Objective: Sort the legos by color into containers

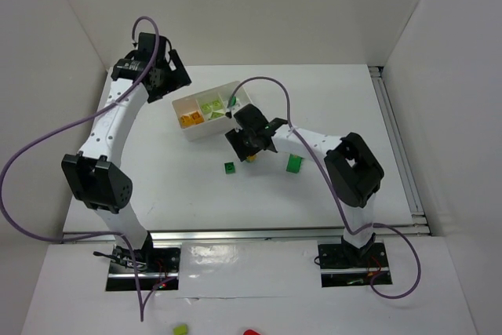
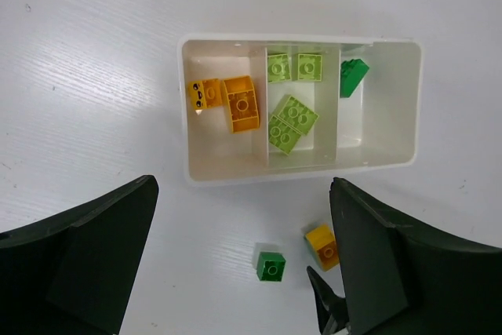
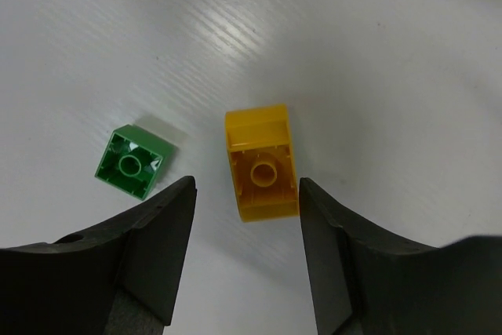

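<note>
Straddling a small orange-yellow plastic brick [image 3: 261,166], the two dark fingers [image 3: 157,249] of the right gripper [image 3: 245,186] stand apart, clamped on nothing. The right wrist view shows this brick lying on the white table [image 3: 376,52] with its near end in the gap between the fingertips, closer to one finger than the other. Whether it touches that finger cannot be told. A small dark green plastic brick [image 3: 133,161] lies just beside the other finger's tip, outside the gap and apart from the orange-yellow brick.

The left wrist view shows the left gripper [image 2: 243,194] with its fingers wide apart and empty, hovering near the long wall of a white rectangular plastic tray [image 2: 416,107] with three compartments. This view shows the contents:
- two orange bricks [image 2: 241,103] in one end compartment;
- several pale lime-green bricks [image 2: 294,115] in the middle compartment;
- a second dark green brick [image 2: 353,76], tilted, near the divider in the other end compartment.

Both loose bricks lie on the table just outside the tray's long wall.

The top external view alone shows a bright green brick [image 1: 293,164] on the table beside the right arm, well apart from the tray.
</note>
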`<state>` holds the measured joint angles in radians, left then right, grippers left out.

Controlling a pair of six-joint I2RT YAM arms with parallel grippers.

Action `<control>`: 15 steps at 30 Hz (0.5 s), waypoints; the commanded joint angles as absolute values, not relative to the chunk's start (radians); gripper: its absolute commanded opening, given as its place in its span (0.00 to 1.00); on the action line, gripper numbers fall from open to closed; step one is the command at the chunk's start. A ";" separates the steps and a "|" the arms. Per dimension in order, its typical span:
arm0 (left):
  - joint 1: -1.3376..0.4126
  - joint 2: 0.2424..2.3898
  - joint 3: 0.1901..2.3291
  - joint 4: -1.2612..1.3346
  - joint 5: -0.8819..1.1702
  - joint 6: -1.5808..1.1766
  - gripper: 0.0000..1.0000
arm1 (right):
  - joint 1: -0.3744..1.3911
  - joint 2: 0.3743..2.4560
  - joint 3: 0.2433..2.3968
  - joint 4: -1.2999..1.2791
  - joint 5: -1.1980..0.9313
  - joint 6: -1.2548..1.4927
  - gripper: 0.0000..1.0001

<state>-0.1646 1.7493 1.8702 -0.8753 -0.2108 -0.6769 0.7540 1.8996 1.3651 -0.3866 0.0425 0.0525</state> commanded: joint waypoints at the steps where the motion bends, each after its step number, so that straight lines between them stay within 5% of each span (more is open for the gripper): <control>1: -0.161 1.709 1.859 -0.881 -0.186 -0.634 1.00 | 0.753 1.907 1.339 -0.272 0.098 0.084 0.61; 10: -0.161 1.700 1.859 -0.890 -0.156 -0.624 1.00 | 0.753 1.948 1.348 -0.272 0.129 0.084 0.62; 15: -0.161 1.700 1.859 -0.890 -0.147 -0.615 1.00 | 0.753 1.959 1.361 -0.272 0.129 0.075 0.49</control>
